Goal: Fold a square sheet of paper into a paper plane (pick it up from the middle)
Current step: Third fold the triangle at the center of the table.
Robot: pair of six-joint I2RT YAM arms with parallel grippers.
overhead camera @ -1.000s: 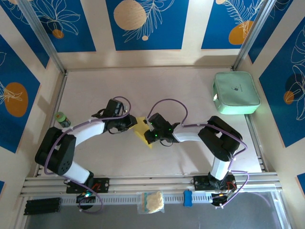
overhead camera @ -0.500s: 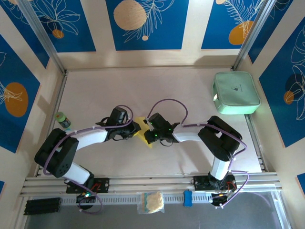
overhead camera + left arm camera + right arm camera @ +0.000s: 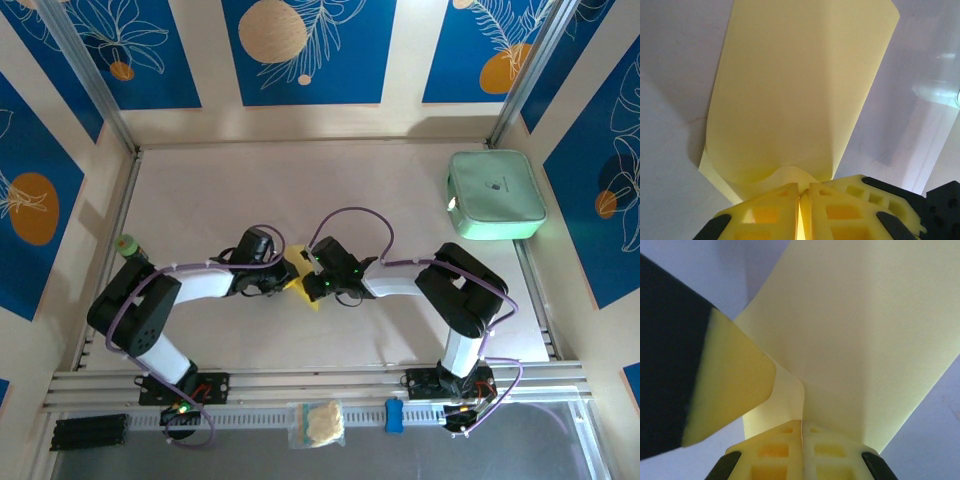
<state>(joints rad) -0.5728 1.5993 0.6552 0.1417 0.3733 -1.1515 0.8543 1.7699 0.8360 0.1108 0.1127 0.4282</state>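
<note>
the left tool (image 3: 803, 192), fingers closed, pinches one edge of the thin yellow square sheet of paper (image 3: 800, 85), bowed at the middle of the pale worktop (image 3: 200, 190); the right tool (image 3: 802, 430) is clamped tight on its other edge.

Looks like a robot lab test cell to us

We see a left arm (image 3: 190, 285) and a right arm (image 3: 420, 280) bolted to an aluminium rail (image 3: 320, 383) at the counter's (image 3: 330, 185) near edge, boxed in by metal uprights (image 3: 85, 75) and printed blue leaf panels (image 3: 350, 60).
</note>
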